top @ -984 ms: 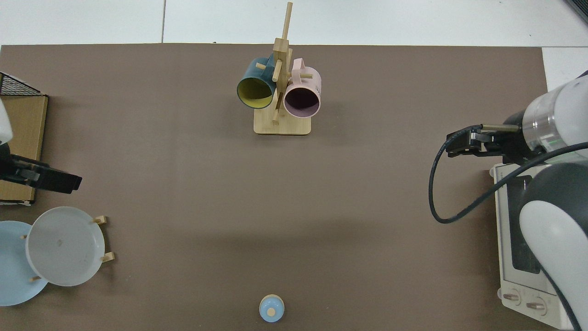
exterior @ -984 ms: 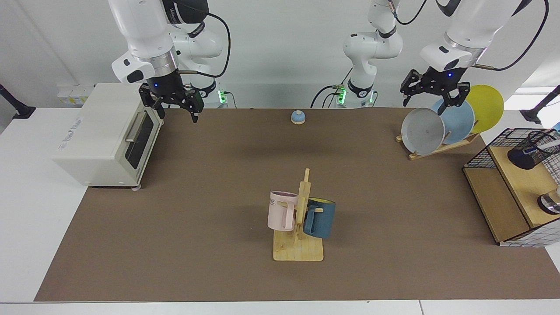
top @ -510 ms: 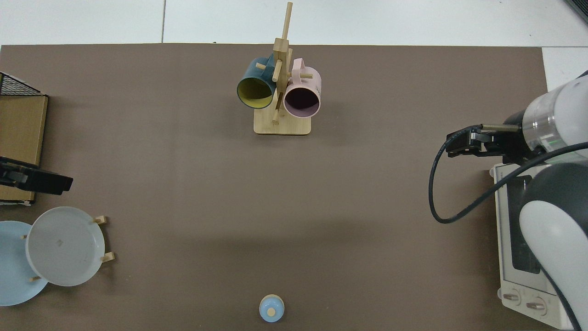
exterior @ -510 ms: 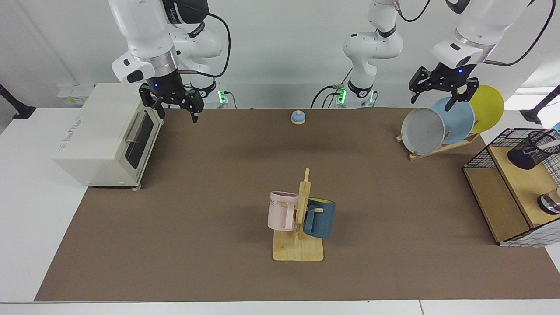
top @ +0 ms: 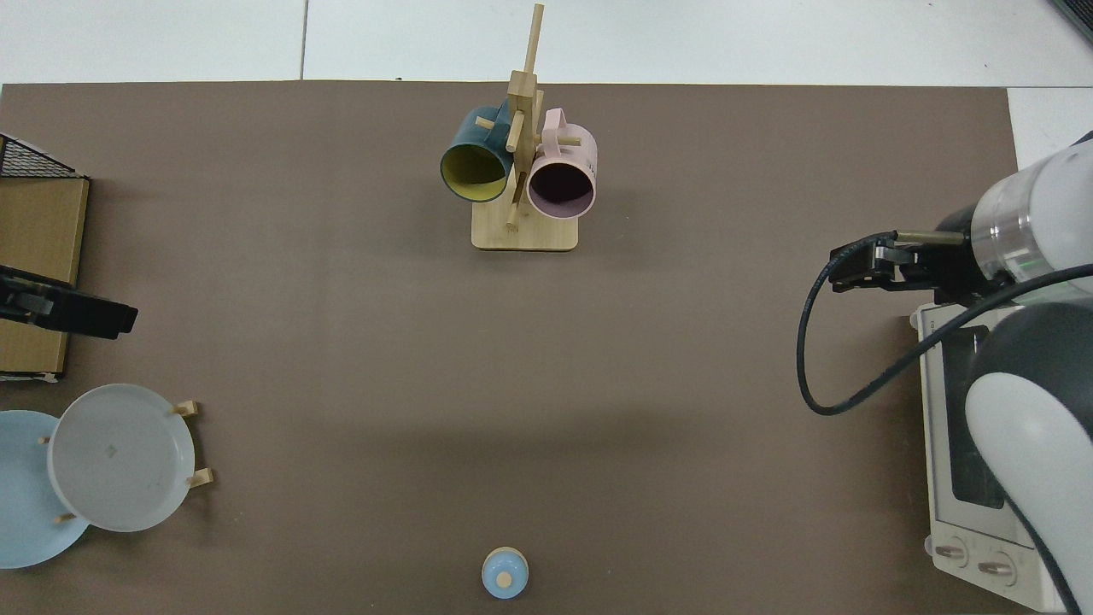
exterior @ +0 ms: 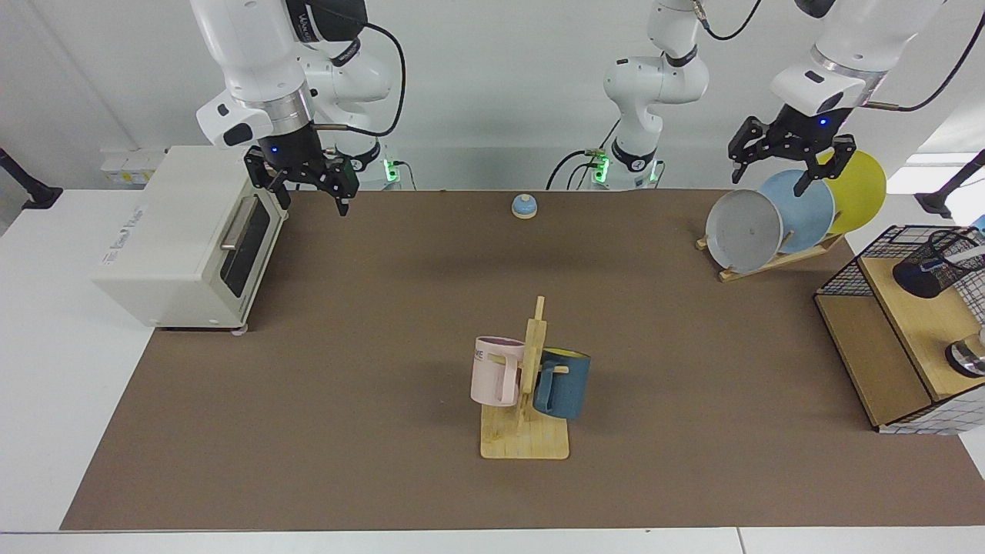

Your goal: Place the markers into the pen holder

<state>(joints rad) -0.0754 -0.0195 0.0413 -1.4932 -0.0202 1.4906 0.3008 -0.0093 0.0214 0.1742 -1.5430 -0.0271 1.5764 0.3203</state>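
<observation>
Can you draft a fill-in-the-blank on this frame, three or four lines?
1. The left gripper hangs open above the rack of ____ standing plates.
2. The right gripper waits beside the white ____.
3. On the wooden mug tree hang a pink mug and a ____ mug.
4. The black wire-mesh pen holder stands on the wooden ____.

Missing: three; toaster oven; blue; shelf

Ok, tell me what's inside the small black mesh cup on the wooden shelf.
In the facing view the pen holder stands upright on the wooden shelf, mouth up. Its inside is partly hidden, and a white and blue marker shows in it. The left gripper hangs empty above the plates.
</observation>
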